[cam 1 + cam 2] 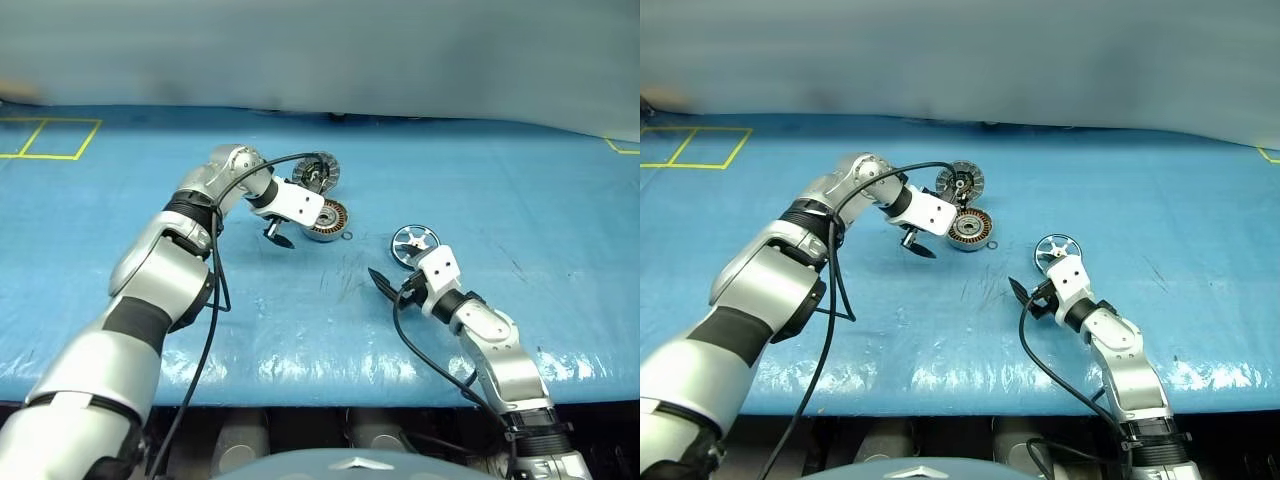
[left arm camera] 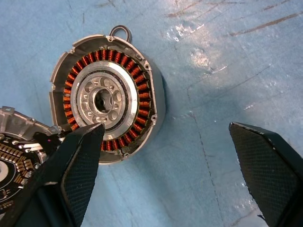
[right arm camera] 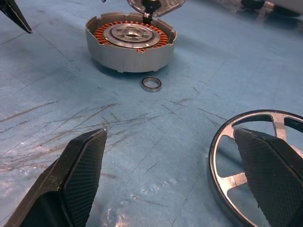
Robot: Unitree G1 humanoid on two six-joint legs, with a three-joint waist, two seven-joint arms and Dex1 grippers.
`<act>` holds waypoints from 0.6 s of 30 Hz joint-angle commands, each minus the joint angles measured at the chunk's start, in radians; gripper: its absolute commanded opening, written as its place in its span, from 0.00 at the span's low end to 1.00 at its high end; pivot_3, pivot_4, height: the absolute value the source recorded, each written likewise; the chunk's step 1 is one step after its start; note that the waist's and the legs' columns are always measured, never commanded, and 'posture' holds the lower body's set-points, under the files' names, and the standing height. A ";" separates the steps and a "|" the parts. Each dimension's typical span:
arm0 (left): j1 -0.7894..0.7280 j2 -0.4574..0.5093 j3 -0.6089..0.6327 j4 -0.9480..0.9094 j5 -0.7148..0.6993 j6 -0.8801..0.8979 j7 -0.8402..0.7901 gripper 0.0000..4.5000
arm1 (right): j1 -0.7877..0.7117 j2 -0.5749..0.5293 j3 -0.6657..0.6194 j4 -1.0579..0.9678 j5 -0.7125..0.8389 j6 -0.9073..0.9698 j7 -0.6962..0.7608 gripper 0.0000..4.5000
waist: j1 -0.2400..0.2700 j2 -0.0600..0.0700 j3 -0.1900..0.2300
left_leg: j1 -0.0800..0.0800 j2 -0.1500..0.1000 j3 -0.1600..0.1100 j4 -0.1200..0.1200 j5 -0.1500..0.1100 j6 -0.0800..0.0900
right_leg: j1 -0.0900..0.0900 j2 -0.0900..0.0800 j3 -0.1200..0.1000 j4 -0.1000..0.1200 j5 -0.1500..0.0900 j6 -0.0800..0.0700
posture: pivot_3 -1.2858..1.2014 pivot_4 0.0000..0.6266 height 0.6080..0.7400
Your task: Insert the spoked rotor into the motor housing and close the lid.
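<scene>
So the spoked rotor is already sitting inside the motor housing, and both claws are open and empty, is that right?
Not quite. The spoked rotor lies flat on the blue table, apart from the motor housing, whose copper windings and hub are uncovered; the right wrist view shows both. The rest holds: the left claw and right claw are open and empty.

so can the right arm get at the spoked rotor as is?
Probably yes. The right gripper is open and empty, the spoked rotor lies flat right beside it on the blue table, and nothing lies between them.
</scene>
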 commanded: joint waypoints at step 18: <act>-0.075 -0.084 -0.003 0.077 0.079 0.033 0.123 1.00 | 0.085 0.024 -0.014 -0.122 -0.001 -0.004 -0.066 1.00 | 0.005 0.000 0.000 | 0.000 0.000 0.000 0.000 0.000 0.000 | 0.000 0.000 0.000 0.000 0.000 0.001 | 0.52 0.24 1.00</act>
